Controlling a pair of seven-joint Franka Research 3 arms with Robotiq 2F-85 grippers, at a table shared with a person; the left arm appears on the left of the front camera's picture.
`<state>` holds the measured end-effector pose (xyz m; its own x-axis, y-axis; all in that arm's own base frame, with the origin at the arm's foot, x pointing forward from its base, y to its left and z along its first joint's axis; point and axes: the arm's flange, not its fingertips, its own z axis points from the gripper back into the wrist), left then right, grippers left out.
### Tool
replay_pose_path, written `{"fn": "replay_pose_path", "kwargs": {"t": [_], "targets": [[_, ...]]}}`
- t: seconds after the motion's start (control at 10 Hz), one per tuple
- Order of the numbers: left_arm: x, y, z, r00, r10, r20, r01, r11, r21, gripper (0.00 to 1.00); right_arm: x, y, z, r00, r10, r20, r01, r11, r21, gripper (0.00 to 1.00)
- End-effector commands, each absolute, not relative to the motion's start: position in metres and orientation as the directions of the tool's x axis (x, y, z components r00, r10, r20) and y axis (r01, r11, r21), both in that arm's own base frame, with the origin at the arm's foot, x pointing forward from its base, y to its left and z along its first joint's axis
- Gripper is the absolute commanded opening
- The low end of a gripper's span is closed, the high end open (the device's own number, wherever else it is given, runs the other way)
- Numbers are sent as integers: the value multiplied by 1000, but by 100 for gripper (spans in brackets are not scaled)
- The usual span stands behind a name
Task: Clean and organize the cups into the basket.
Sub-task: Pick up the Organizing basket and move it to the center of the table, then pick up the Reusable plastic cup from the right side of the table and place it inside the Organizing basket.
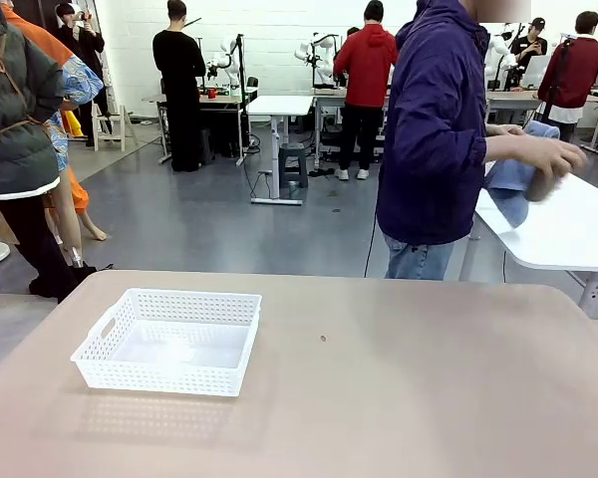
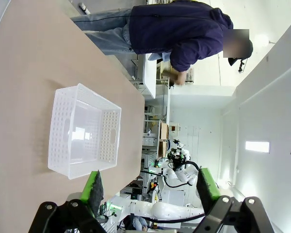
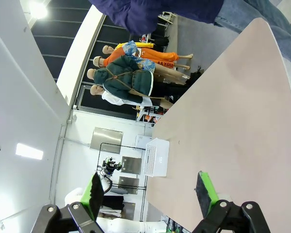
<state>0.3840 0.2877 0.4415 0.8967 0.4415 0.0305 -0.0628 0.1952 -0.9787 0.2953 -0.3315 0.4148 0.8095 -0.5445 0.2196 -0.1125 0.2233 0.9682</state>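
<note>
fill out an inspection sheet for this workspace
surface: tan table, one small dark speck
job's things: white lattice basket on the robot's left side, upright, empty
clutter: nothing seen
grippers: left pincer open, holding nothing; right pincer open, holding nothing
cables: nothing seen on the table
surroundings: person at the far side, turned to a white side table, hands on a blue cloth

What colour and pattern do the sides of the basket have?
The basket is white, with lattice-mesh sides; the front view shows it best.
</note>
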Motion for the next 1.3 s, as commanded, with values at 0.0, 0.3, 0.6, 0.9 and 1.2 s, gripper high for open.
{"fn": "replay_pose_path", "kwargs": {"t": [0.0, 0.3, 0.6, 0.9, 1.2], "targets": [[382, 288, 442, 896, 442, 31, -61, 192, -980, 100, 292, -328, 414, 814, -536, 222, -119, 219, 968, 100], [382, 288, 442, 896, 442, 31, -61, 192, -980, 100, 292, -328, 414, 814, -536, 222, -119, 219, 968, 100], [382, 288, 442, 896, 442, 31, -61, 192, -980, 100, 292, -328, 414, 814, -536, 222, -119, 219, 968, 100], [382, 288, 442, 896, 442, 31, -61, 192, -980, 100, 292, -328, 414, 814, -536, 222, -119, 219, 968, 100], [382, 288, 442, 896, 442, 31, -61, 192, -980, 100, 292, -328, 414, 814, -536, 222, -119, 219, 968, 100]]}}
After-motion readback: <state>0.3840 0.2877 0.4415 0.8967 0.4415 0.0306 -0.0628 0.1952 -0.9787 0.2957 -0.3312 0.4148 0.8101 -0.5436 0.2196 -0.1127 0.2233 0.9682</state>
